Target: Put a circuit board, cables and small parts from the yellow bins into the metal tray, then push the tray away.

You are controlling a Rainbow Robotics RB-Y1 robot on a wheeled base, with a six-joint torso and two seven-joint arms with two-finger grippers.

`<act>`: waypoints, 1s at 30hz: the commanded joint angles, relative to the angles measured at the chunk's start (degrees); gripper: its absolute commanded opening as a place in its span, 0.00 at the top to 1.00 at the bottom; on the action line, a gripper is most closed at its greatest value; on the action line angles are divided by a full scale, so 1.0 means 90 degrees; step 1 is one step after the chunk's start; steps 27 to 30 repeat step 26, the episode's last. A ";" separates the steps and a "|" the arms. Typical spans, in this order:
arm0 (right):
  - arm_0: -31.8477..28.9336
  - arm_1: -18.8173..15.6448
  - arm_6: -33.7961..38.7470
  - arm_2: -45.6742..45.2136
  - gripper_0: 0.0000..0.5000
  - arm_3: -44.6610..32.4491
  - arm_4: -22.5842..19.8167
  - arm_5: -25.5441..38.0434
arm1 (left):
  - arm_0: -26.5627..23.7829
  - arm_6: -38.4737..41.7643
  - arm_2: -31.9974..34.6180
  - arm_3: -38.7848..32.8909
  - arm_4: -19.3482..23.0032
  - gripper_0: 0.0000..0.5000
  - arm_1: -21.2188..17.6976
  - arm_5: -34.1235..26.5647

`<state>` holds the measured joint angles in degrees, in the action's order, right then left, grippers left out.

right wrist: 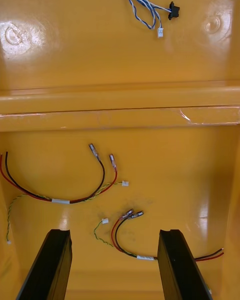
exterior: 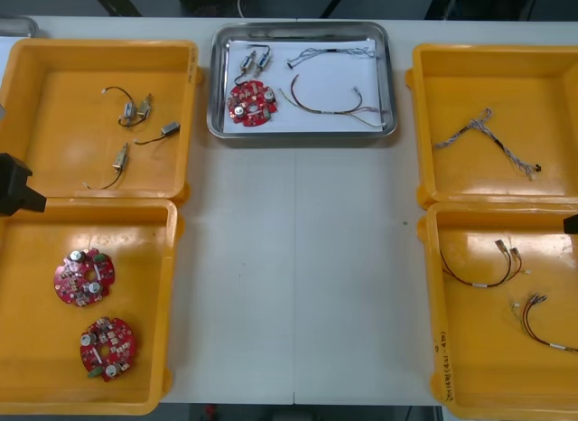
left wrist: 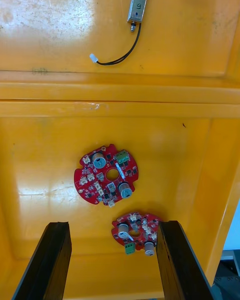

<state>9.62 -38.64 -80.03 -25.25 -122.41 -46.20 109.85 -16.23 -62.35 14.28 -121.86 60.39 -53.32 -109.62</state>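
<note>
Spread gripper (left wrist: pixel 112 225) — two circuit boards (left wrist: pixel 106 175)

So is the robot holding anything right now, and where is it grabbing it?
Nothing is held. The left gripper is open above the boards, and the right gripper is open above the cables. Neither grips anything.

A: Where is the left claw (left wrist: pixel 114 225)?
B: Out at the left side, pointing down, its two black fingers (left wrist: pixel 50 260) wide apart.
A: And the right claw (right wrist: pixel 114 232)?
B: Out at the right side, fingers wide apart too.
</note>
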 commanded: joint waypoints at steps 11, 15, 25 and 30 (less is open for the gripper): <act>-0.0103 -0.0257 -0.0004 0.0081 0.00 -0.0042 -0.0043 0.0017 | 0.0084 -0.0738 0.0181 -0.0151 0.0048 0.00 -0.0286 -0.0042; -0.0103 -0.0257 -0.0004 0.0081 0.00 -0.0042 -0.0043 0.0017 | 0.0084 -0.0738 0.0181 -0.0151 0.0048 0.00 -0.0286 -0.0042; -0.0103 -0.0257 -0.0004 0.0081 0.00 -0.0042 -0.0043 0.0017 | 0.0084 -0.0738 0.0181 -0.0151 0.0048 0.00 -0.0286 -0.0042; -0.0103 -0.0257 -0.0004 0.0081 0.00 -0.0042 -0.0043 0.0017 | 0.0084 -0.0738 0.0181 -0.0151 0.0048 0.00 -0.0286 -0.0042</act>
